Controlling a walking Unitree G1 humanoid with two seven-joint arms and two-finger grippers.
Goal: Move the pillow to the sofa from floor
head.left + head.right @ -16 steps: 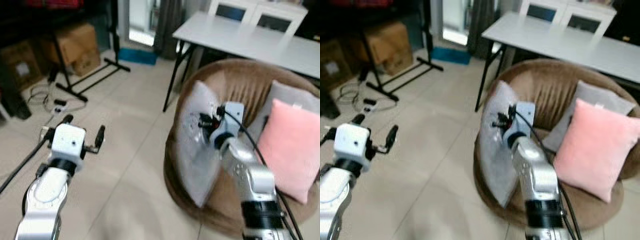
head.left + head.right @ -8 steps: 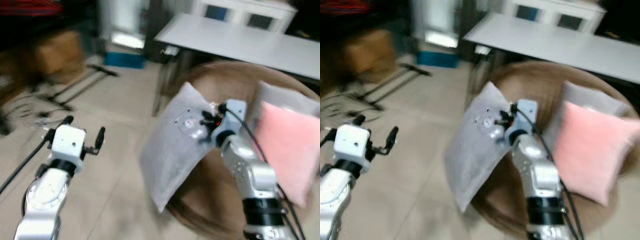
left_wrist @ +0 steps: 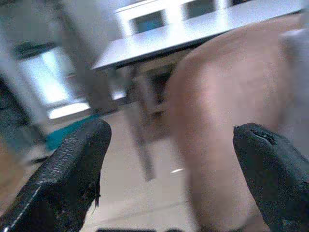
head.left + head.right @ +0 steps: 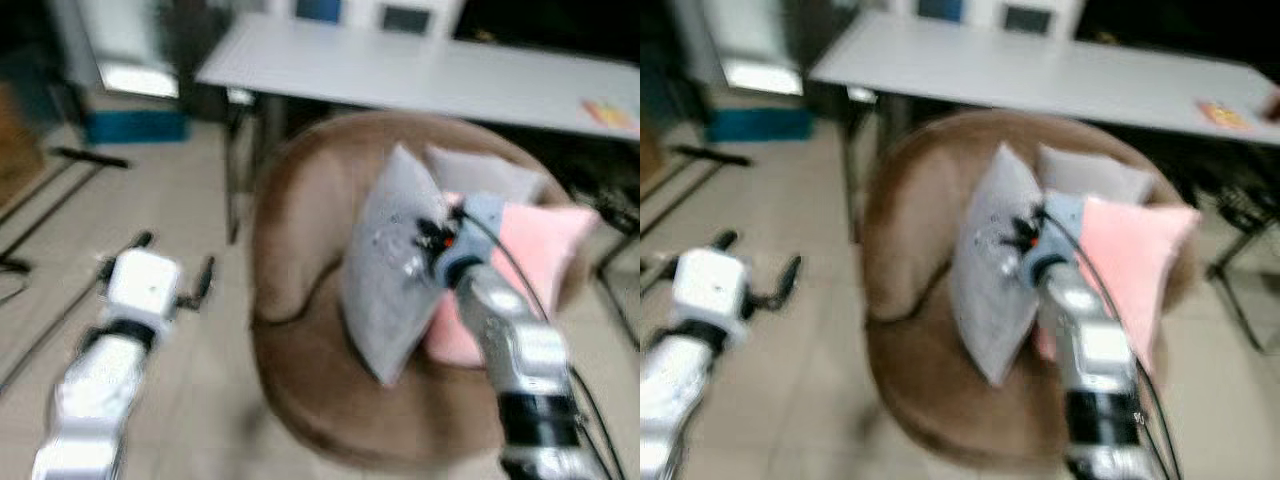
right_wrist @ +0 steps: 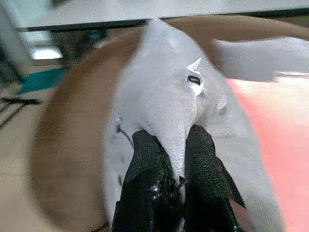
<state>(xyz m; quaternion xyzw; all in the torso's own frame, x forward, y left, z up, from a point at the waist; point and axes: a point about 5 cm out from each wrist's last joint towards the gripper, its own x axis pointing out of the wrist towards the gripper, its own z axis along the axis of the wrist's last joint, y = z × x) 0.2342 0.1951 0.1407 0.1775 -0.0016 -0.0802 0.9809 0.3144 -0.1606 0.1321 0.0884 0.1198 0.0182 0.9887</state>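
Right claw (image 5: 176, 159) pinched tight on a fold of the soft grey square pillow (image 4: 392, 262), held over the round brown fabric sofa (image 4: 300, 370) beside its pink cushion (image 4: 530, 250); best lowered onto the seat before releasing; left claw (image 4: 172, 272) spread wide, holding nothing, off beside the sofa.

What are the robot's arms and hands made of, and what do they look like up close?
Both arms are silver, rounded metal segments with black rings at the joints. The left gripper sits on a boxy white wrist block; the right gripper has a pale blue-grey block with a black cable running back along the arm. Each has two long black fingers with a grainy, rubbery-looking surface.
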